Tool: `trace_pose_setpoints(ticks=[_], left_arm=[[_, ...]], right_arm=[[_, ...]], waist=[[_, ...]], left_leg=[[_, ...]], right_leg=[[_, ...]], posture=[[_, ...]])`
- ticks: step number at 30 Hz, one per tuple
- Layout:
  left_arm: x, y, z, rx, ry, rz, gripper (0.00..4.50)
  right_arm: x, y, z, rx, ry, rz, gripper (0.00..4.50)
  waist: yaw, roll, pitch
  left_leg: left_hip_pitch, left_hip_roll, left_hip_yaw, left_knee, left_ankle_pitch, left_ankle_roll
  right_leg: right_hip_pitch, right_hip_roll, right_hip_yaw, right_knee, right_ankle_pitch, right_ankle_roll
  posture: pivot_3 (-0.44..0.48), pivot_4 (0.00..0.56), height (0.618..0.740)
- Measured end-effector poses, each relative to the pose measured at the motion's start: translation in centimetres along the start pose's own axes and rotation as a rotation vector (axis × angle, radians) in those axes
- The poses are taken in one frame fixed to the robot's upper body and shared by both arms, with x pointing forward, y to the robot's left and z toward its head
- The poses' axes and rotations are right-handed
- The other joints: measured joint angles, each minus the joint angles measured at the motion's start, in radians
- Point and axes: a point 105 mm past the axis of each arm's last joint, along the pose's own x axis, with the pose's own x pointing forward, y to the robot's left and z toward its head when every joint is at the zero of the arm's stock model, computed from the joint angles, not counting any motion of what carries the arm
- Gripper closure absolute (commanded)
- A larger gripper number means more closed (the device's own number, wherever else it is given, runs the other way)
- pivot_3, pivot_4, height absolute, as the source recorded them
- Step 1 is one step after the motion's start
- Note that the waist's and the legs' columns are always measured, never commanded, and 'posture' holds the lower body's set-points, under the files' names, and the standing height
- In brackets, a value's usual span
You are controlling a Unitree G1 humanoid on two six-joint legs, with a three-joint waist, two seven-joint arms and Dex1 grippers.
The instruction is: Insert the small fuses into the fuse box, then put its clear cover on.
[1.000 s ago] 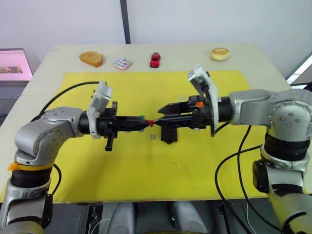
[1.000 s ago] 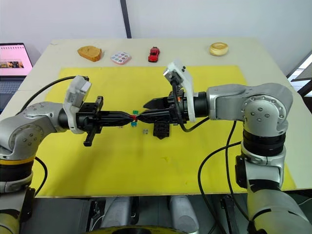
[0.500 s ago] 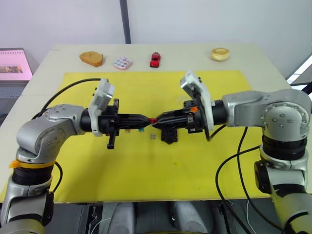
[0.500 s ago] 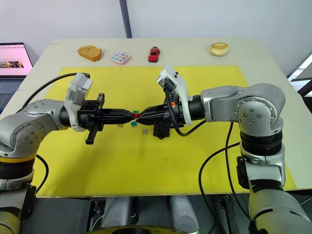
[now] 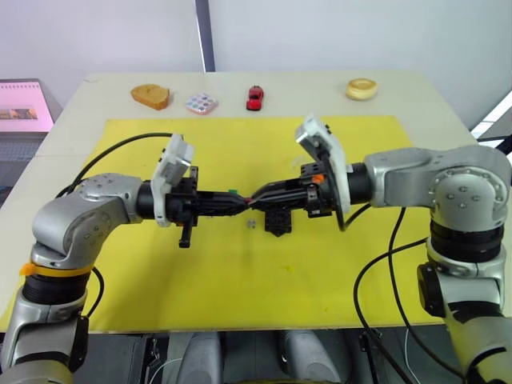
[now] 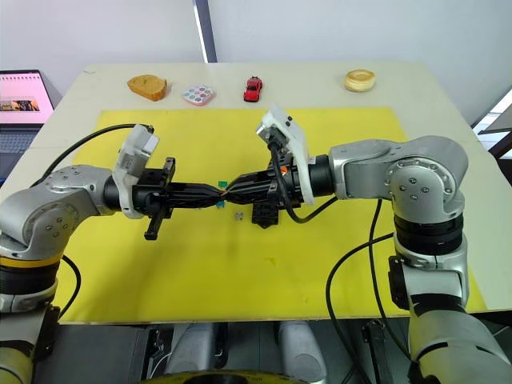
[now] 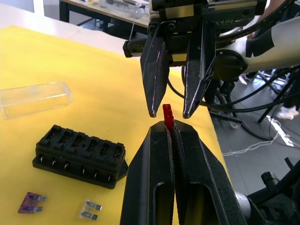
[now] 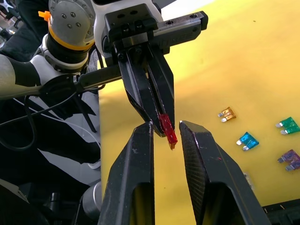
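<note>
Meeting tip to tip above the yellow mat (image 5: pixel 240 288), the two grippers share one red fuse (image 7: pixel 167 116). The left gripper (image 7: pixel 172 131) is clamped on it, the fuse standing out past its fingertips; the right gripper (image 8: pixel 165 125) is narrowly parted, its fingers set either side of the fuse's free end — whether they touch it I cannot tell. The fuse box (image 7: pixel 80 155) sits on the mat under the right gripper, its slots looking vacant. The cover (image 7: pixel 34 97) lies just beyond the box, apart from it. Loose fuses rest on the mat near the box — purple (image 7: pixel 31 203), clear grey (image 7: pixel 89 209), orange (image 8: pixel 227 114), teal (image 8: pixel 247 140) and green (image 8: pixel 288 125).
</note>
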Motion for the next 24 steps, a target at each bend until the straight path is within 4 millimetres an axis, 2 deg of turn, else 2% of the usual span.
trace_pose_setpoints(ticks=[24], left_arm=[[-0.28,0.23,-0.49,-0.004,-0.011,0.003,4.5]], right_arm=[[0.07,-0.14,-0.41,0.001,0.028,-0.007,3.56]], waist=[[0.001,0.0,0.0]], left_leg=[[-0.002,0.0,0.0,0.0,0.0,0.0]], right_leg=[[-0.002,0.0,0.0,-0.001,0.0,0.0]], posture=[[0.0,0.15,0.74]])
